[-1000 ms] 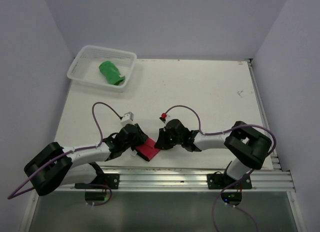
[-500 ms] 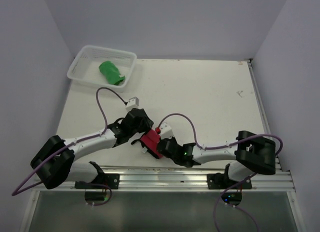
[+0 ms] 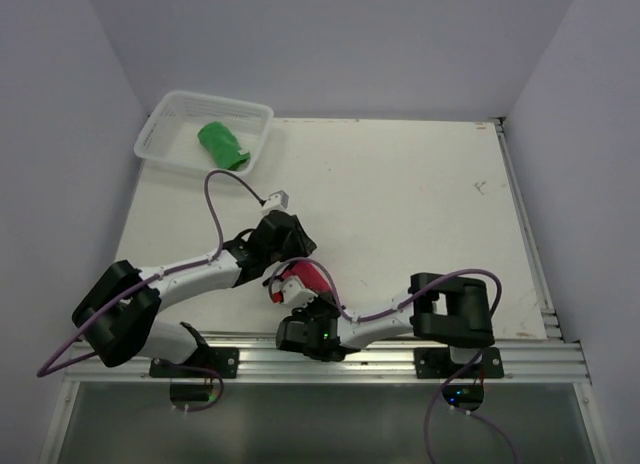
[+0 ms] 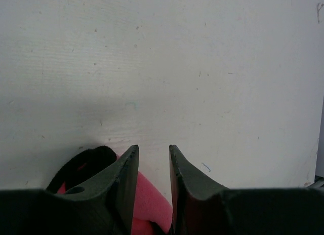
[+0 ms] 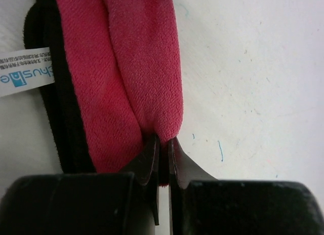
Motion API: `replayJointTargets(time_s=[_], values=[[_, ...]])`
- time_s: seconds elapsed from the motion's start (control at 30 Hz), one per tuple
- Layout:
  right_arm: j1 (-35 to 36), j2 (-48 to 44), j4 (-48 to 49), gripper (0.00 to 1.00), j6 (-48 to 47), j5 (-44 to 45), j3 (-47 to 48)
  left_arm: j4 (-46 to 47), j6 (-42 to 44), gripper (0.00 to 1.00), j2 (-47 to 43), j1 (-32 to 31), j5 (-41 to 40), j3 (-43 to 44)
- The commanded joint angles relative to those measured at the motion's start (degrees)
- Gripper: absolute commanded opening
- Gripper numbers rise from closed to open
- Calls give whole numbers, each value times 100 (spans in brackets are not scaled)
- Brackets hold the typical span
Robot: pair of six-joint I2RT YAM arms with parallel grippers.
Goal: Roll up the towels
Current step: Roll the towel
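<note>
right wrist view: the right gripper [image 5: 163, 139] is pinched tight on a fold of the red towel [image 5: 126, 68], lower centre of the top view. the left gripper [image 4: 153, 151] is part open above it, holding nothing. the green towel [image 3: 222, 144] lies in the white mesh basket [image 3: 150, 129], upper left.
</note>
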Motion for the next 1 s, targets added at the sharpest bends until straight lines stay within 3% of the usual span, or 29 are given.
replayJointTargets(time_s=[0.0, 0.23, 0.6, 0.7, 0.73, 0.87, 0.97], values=[[241, 406, -562, 0, -50, 604, 476, 331, 22, 34, -62, -96, 163, -158], [497, 1101, -1038, 0, -129, 789, 1161, 375, -153, 34, -185, -368, 146, -509], [505, 1331, -1338, 0, -67, 684, 1435, 462, -522, 34, -414, -518, -118, -1476], [505, 1034, -1250, 10, 3, 543, 1347, 603, -593, 33, -370, -518, -241, -1704], [505, 927, -1206, 21, 38, 395, 1260, 656, -619, 33, -353, -527, -311, -1775], [488, 181, -846, 44, 3, -89, 978, 867, -707, 33, -265, -545, -434, -2047], [497, -548, -486, 52, -6, -588, 715, 972, -734, 33, -203, -545, -487, -2135]])
